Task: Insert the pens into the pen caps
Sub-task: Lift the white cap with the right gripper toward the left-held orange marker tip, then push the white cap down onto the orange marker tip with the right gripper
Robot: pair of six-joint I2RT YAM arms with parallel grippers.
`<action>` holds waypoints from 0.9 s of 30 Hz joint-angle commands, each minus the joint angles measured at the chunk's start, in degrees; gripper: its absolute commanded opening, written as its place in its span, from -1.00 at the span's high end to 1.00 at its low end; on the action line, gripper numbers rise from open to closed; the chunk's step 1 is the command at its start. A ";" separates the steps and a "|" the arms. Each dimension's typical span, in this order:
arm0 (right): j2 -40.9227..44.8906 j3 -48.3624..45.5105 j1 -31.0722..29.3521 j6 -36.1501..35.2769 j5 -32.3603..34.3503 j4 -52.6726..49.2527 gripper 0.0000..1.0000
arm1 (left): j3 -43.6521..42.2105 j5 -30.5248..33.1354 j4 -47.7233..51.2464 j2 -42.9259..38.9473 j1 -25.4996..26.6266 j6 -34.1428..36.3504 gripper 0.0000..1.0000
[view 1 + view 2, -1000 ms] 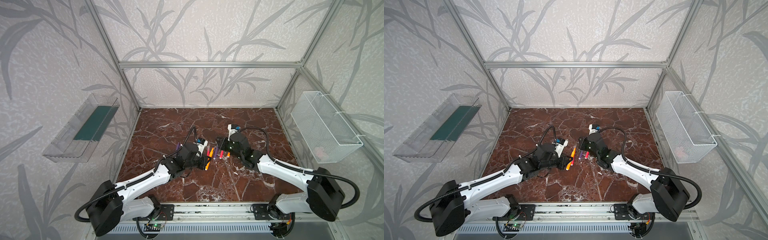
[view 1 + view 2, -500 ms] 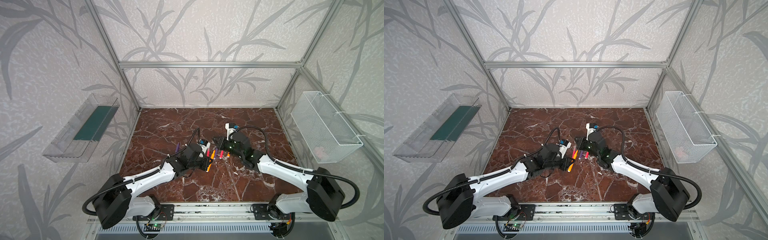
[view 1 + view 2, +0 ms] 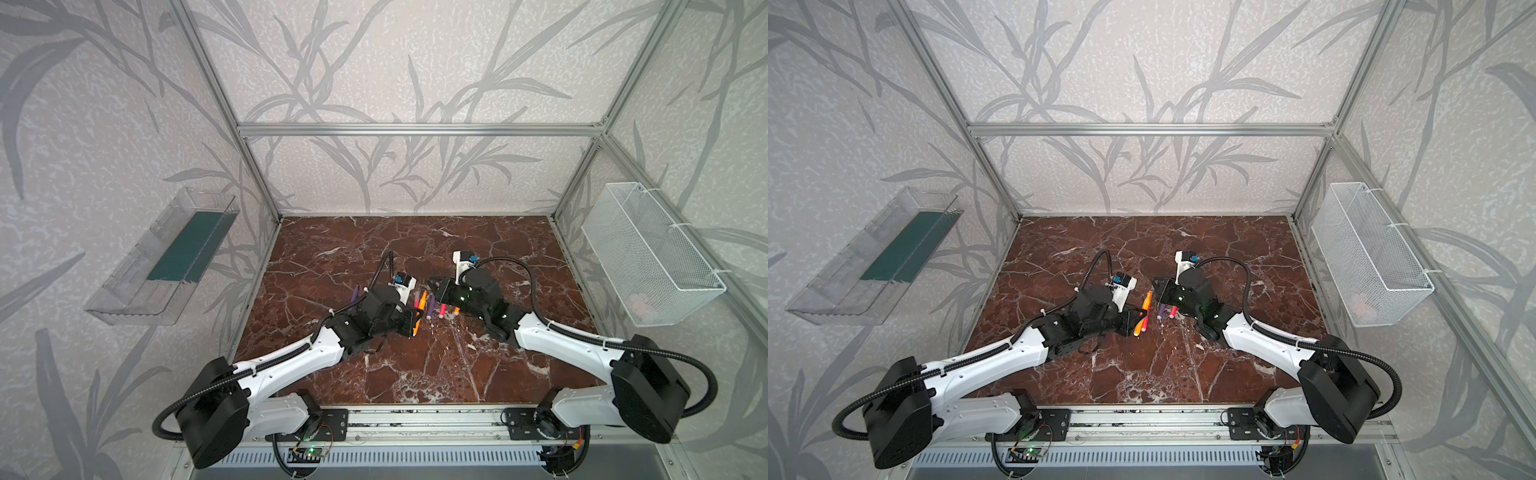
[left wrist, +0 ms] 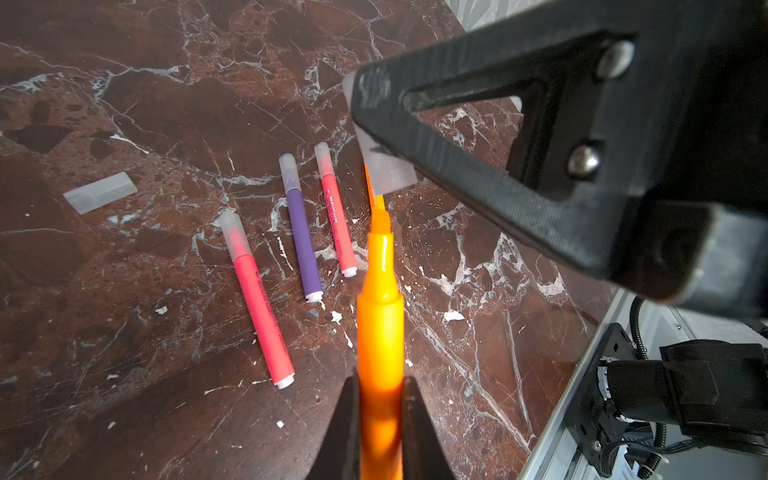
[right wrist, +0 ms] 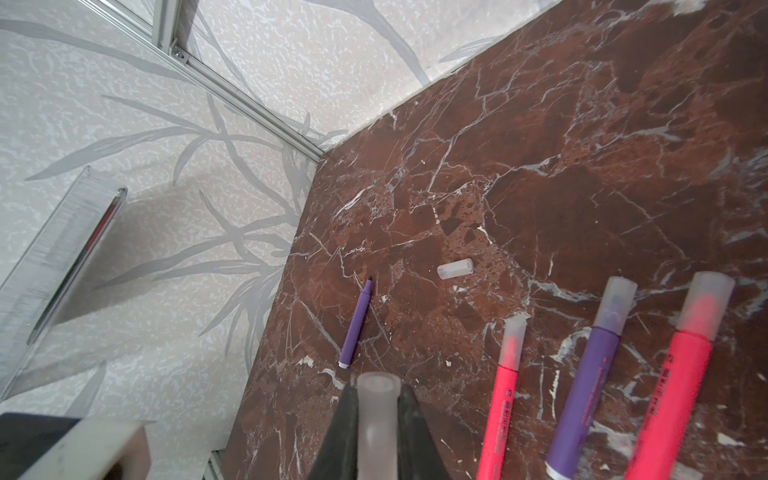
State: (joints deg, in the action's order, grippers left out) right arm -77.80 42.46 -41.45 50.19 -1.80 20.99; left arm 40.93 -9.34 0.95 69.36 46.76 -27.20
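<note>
gripping an orange pen (image 4: 380,307) tight in the left tool (image 4: 380,399), tip just short of the cap (image 5: 376,415) pinched in the right tool (image 5: 376,395), above the middle of the counter (image 3: 415,365). possible trouble: pushing slightly off-axis (narrow cap mouth), jamming the tip on the rim or twisting the cap out of its pinch. uncapped purple pen (image 5: 356,324) lying far left.

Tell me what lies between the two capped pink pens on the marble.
The capped purple pen lies there, roughly parallel to both pink pens and touching neither; both wrist views show it.
</note>
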 commanded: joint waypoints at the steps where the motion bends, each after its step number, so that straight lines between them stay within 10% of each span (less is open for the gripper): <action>1: -0.70 0.01 -0.12 1.22 -2.52 4.25 0.94 | 1.41 1.33 -0.67 -0.47 0.17 -0.19 1.00; 27: -2.35 -0.91 -1.18 2.31 -1.01 5.67 0.98 | 1.70 2.16 -1.83 -0.98 0.23 -0.65 1.00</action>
State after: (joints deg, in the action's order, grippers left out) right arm -79.40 42.09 -42.30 52.27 -3.77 25.19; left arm 40.93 -8.05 0.71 69.36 46.76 -27.64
